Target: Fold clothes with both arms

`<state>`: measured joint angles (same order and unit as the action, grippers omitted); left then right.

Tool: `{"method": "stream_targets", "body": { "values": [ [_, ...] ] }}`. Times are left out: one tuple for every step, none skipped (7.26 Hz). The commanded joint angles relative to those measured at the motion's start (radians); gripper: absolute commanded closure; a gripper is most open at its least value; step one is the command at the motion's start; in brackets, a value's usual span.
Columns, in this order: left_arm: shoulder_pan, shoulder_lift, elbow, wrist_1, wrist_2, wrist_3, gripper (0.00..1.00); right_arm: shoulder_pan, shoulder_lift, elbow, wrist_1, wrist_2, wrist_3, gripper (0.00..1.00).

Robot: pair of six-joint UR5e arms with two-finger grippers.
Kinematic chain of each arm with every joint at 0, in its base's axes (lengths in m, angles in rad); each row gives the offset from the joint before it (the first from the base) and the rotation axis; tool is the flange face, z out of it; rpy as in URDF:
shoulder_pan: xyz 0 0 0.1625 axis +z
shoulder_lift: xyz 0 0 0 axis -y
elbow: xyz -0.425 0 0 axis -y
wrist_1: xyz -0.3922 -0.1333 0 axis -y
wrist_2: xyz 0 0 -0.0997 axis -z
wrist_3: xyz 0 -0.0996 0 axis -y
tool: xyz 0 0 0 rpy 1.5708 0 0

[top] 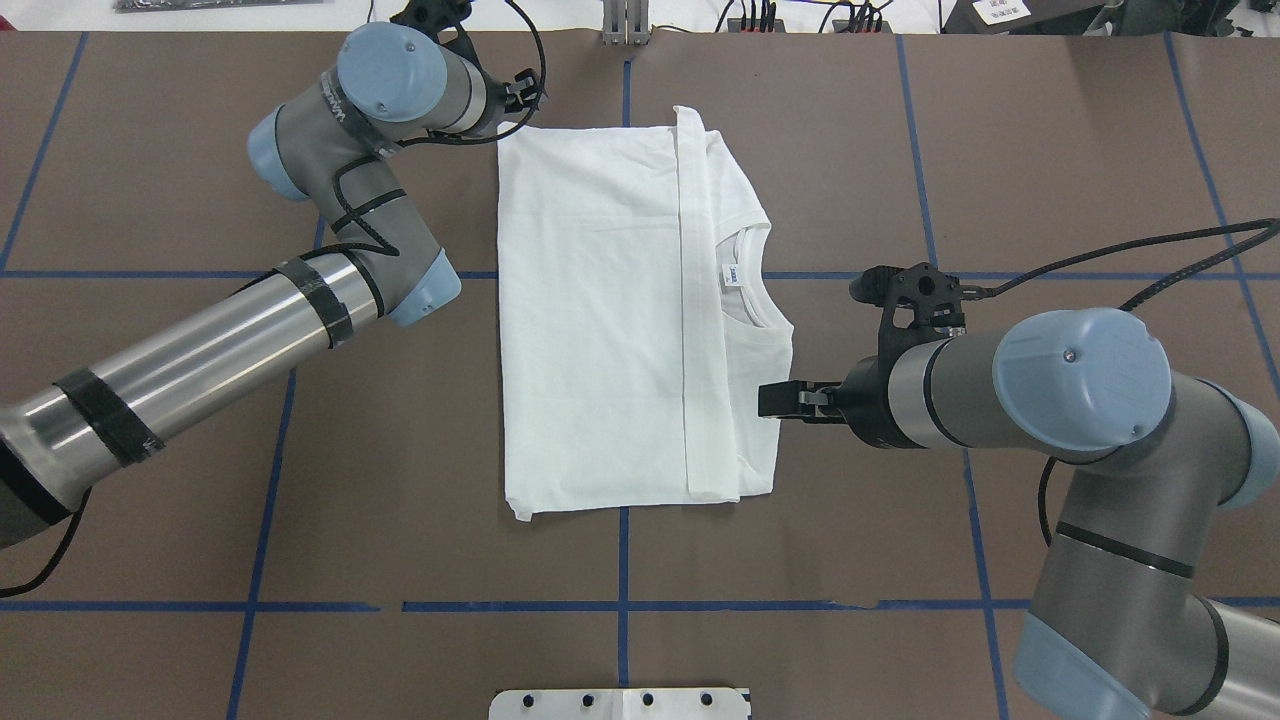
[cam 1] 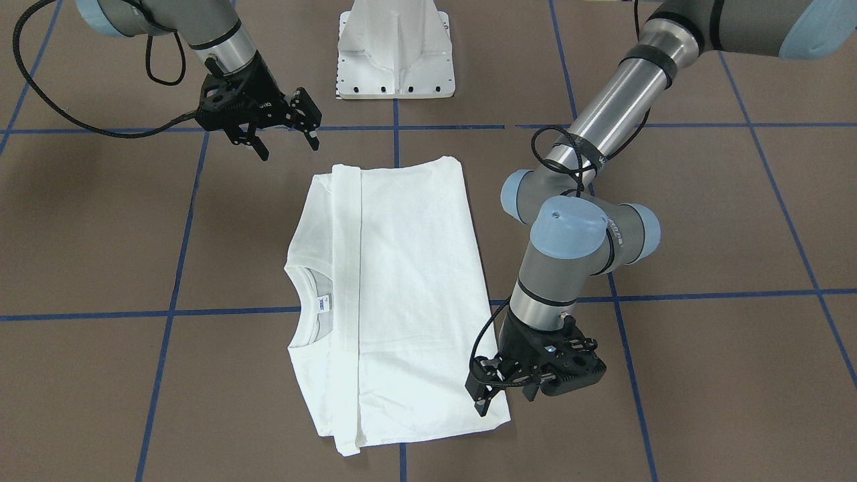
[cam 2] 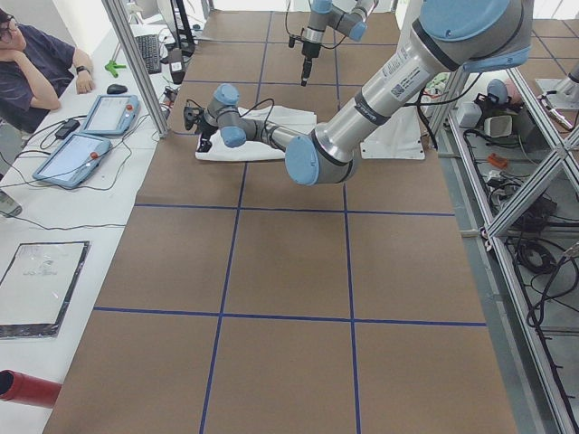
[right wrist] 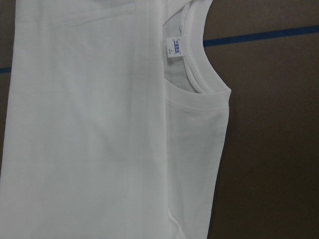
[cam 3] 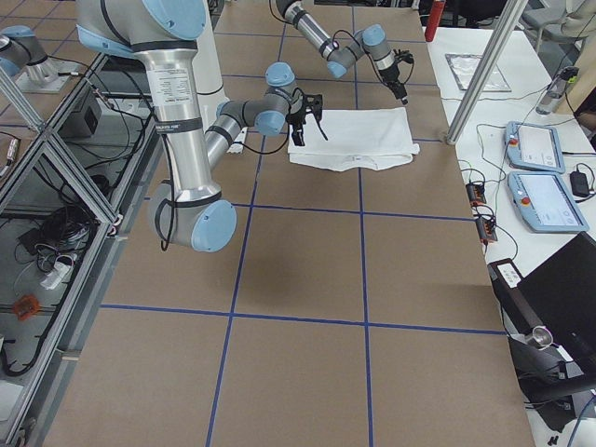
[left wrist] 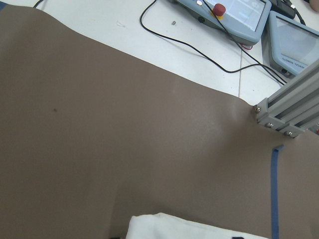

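Note:
The clothes are one white shirt point(cam 1: 402, 281), folded into a long rectangle and lying flat on the brown table, also in the overhead view point(top: 600, 320). A folded strip runs along its length beside the collar label point(cam 1: 323, 304). My left gripper point(cam 1: 503, 398) hangs open, low over the shirt's far corner, with nothing between its fingers. The left wrist view shows mostly the table, with a sliver of the shirt at the bottom edge. My right gripper point(cam 1: 288, 142) stands open above the table beside the shirt's edge near the base point(top: 765, 400). The right wrist view looks down on the collar point(right wrist: 199, 74).
The white pedestal point(cam 1: 395, 60) stands at the table's robot side. Blue tape lines point(top: 623, 560) cross the brown surface. Beyond the far edge are teach pendants point(left wrist: 234, 15), an aluminium post point(left wrist: 289, 112) and a seated person point(cam 2: 36, 63).

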<state>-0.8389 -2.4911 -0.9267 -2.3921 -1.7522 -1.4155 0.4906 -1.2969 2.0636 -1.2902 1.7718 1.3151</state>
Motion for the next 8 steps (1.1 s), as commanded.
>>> {"method": "stream_targets", "body": {
  "values": [
    [-0.051,0.140,-0.170,0.010,-0.207,0.030,0.00,0.002,0.120,-0.094,-0.088,-0.008,-0.063,0.00],
    [-0.051,0.228,-0.275,0.036,-0.213,0.036,0.00,-0.001,0.173,-0.120,-0.171,-0.029,-0.126,0.00],
    [-0.051,0.288,-0.394,0.094,-0.227,0.039,0.00,-0.006,0.221,-0.178,-0.193,-0.043,-0.164,0.00],
    [-0.045,0.329,-0.526,0.181,-0.237,0.043,0.00,-0.023,0.261,-0.238,-0.195,-0.072,-0.174,0.00],
    [-0.013,0.348,-0.657,0.300,-0.239,0.043,0.00,-0.035,0.275,-0.276,-0.196,-0.084,-0.228,0.00],
    [0.028,0.357,-0.737,0.388,-0.236,0.041,0.00,-0.052,0.280,-0.302,-0.205,-0.100,-0.293,0.00],
    [0.040,0.357,-0.750,0.393,-0.237,0.032,0.00,-0.063,0.287,-0.303,-0.246,-0.112,-0.322,0.00],
    [0.064,0.360,-0.745,0.392,-0.230,0.032,0.00,-0.090,0.316,-0.310,-0.288,-0.124,-0.339,0.00]
  ]
}}
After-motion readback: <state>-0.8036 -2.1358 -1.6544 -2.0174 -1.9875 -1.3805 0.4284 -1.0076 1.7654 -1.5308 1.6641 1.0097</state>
